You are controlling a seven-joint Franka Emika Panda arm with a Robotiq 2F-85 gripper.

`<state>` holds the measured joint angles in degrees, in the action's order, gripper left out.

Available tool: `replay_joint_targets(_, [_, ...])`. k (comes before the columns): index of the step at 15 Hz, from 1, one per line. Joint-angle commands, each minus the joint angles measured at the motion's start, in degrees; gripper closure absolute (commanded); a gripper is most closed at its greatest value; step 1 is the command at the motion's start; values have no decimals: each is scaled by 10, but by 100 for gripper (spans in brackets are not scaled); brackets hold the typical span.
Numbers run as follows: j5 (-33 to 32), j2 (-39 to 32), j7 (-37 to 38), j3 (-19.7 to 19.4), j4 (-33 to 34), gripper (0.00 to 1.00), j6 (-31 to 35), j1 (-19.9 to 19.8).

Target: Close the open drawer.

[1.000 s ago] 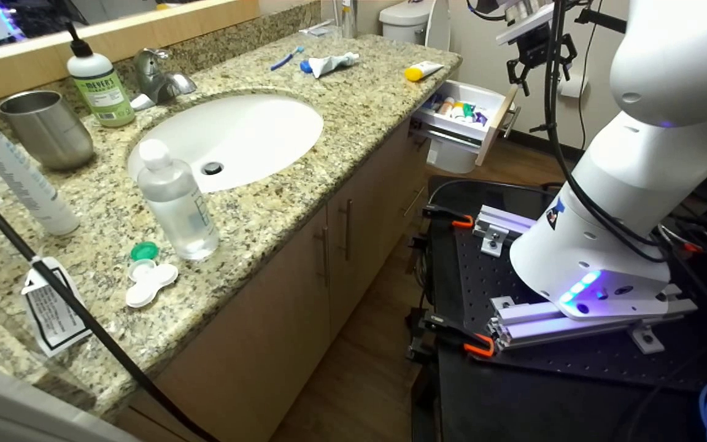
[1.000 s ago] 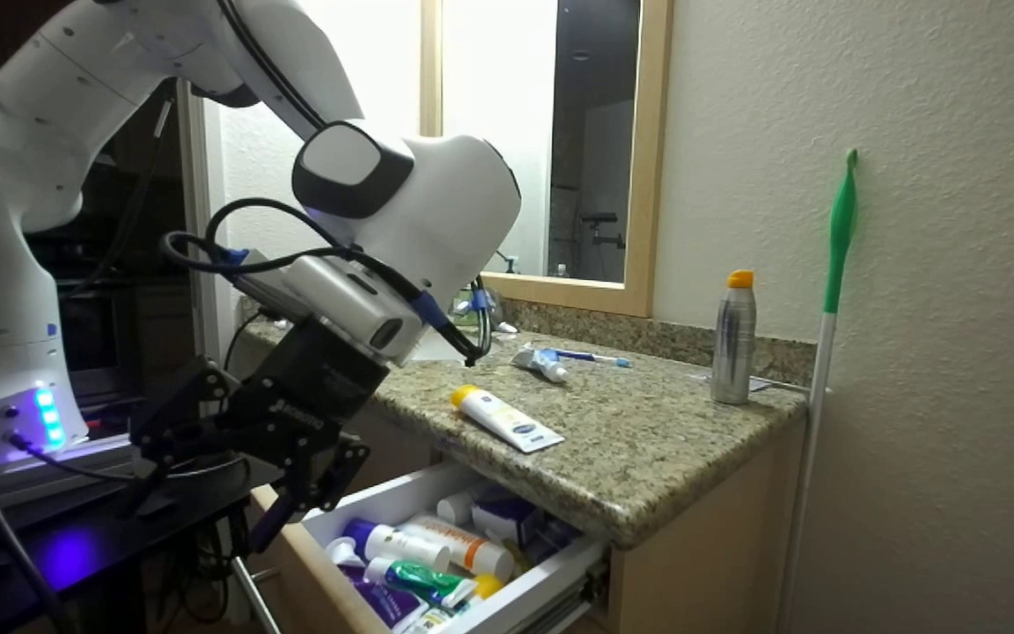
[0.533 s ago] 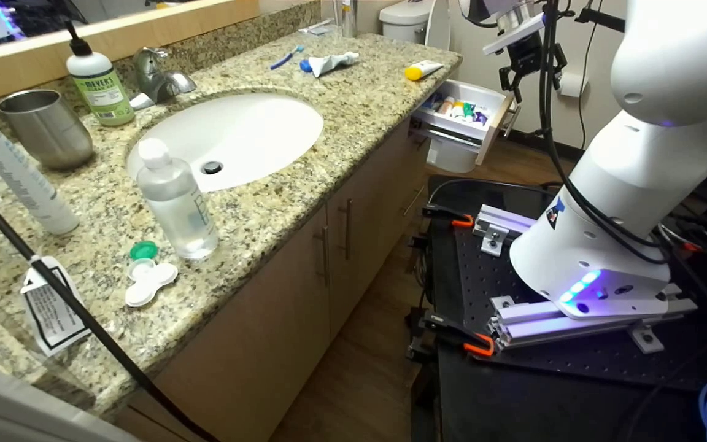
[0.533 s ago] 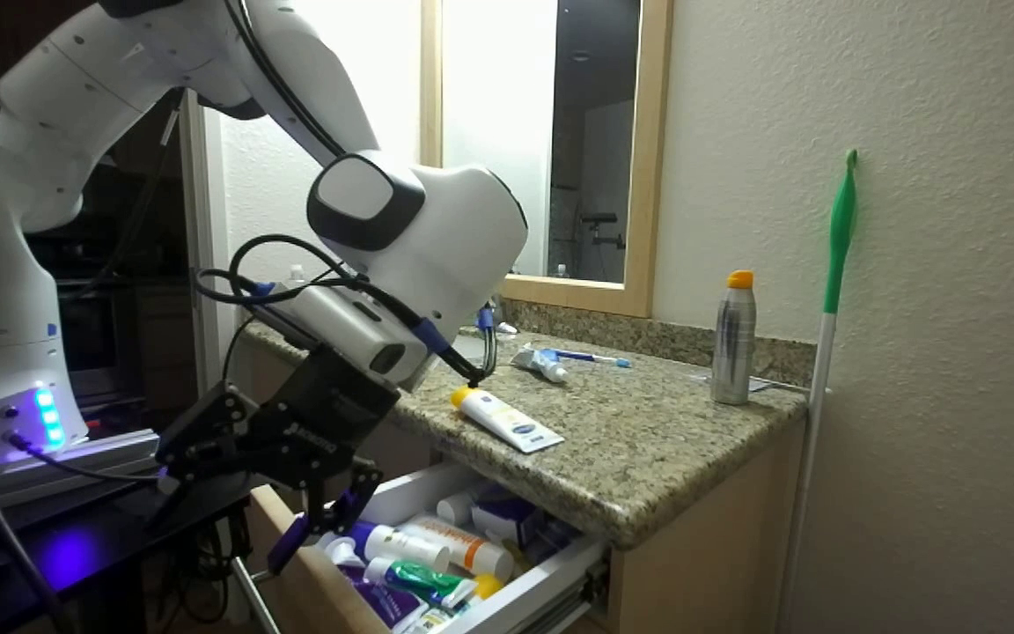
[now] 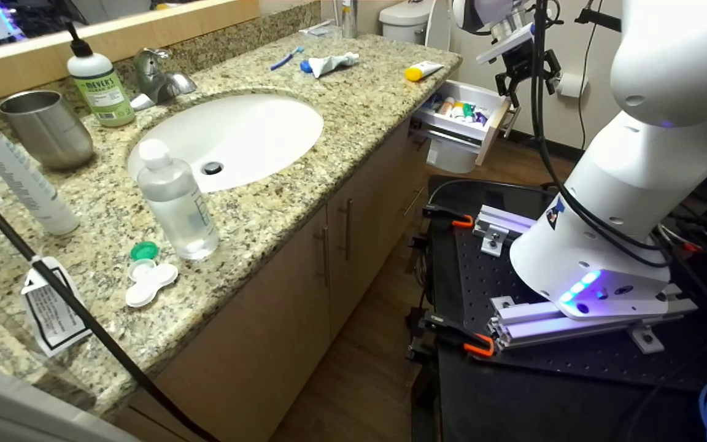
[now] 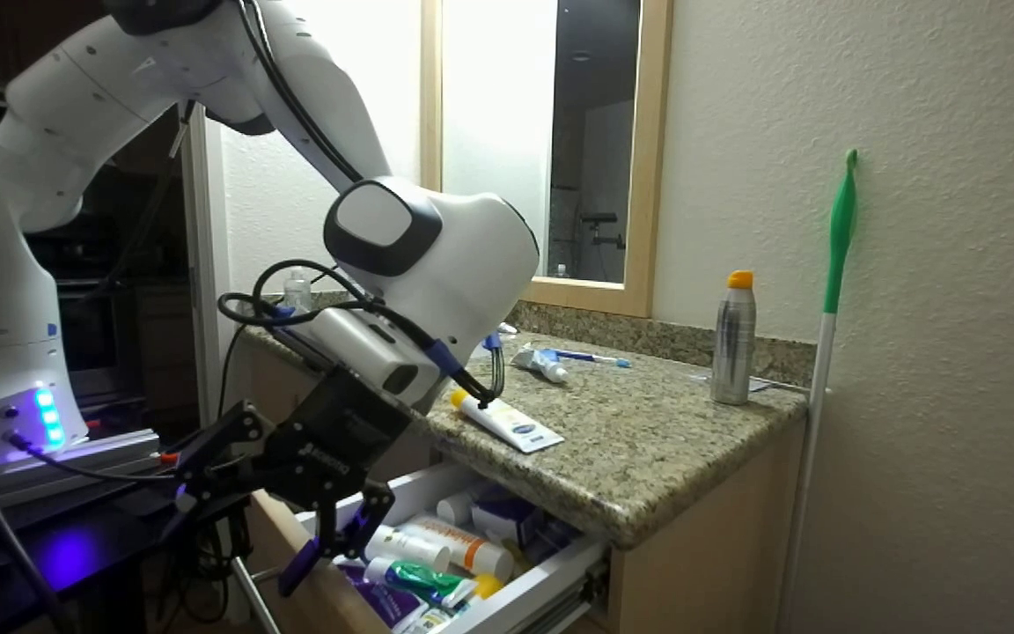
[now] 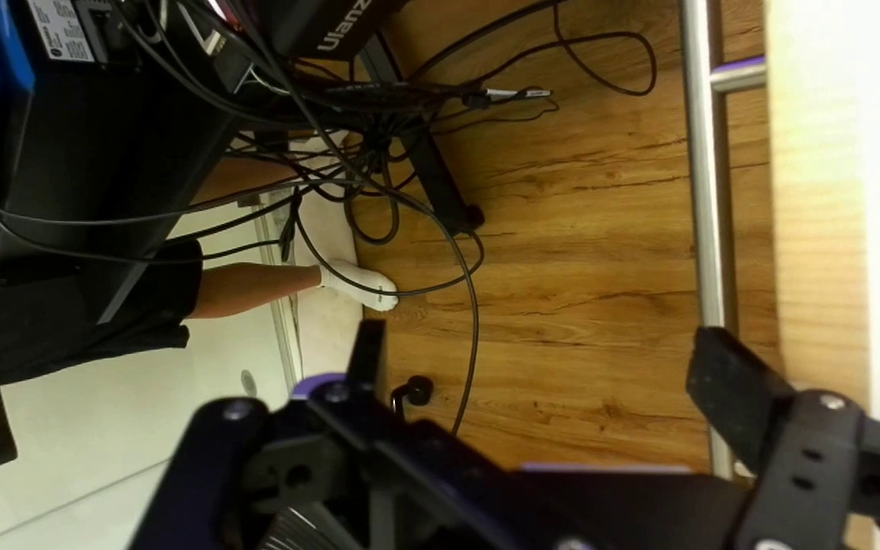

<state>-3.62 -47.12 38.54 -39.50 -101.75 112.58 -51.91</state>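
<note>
The open drawer (image 5: 493, 127) juts out from the far end of the vanity. It shows in both exterior views, with its white side wall (image 6: 542, 586) and bottles and tubes inside. Its wooden front edge (image 7: 818, 229) and metal bar handle (image 7: 703, 168) show at the right of the wrist view. My gripper (image 6: 234, 555) is open and empty, tilted downward at the drawer front. One finger overlaps the front panel in that exterior view, and the handle in the wrist view (image 7: 543, 359); I cannot tell whether it touches. The gripper is partly behind cables in an exterior view (image 5: 534, 95).
The granite countertop (image 6: 648, 440) overhangs the drawer and carries a yellow-capped tube (image 6: 507, 421) and a silver spray bottle (image 6: 734, 343). The black robot table (image 5: 550, 393) stands beside the vanity. Loose cables (image 7: 409, 206) and a person's foot (image 7: 360, 284) are on the floor side.
My gripper has moved down and toward the vanity, from outside the drawer front to over its front edge. It stays open. The drawer has not visibly moved.
</note>
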Motion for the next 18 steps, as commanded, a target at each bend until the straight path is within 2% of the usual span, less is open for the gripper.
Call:
replay_joint_targets(1, [37, -19, 8, 28, -3, 0, 43, -14])
replay_joint_targets(4, [66, -3, -18, 42, -13, 0, 76, -28])
replay_joint_targets(9, [152, 38, -66, 65, -62, 0, 176, -40])
replay_joint_targets(12, [222, 64, -105, 97, -83, 0, 223, -58])
replay_joint_targets(14, [278, 74, -122, 133, -88, 0, 250, -74])
replay_joint_targets(16, [331, 79, -110, 168, -104, 0, 279, -73])
replay_joint_targets(18, [346, 73, -79, 177, -104, 0, 277, -57])
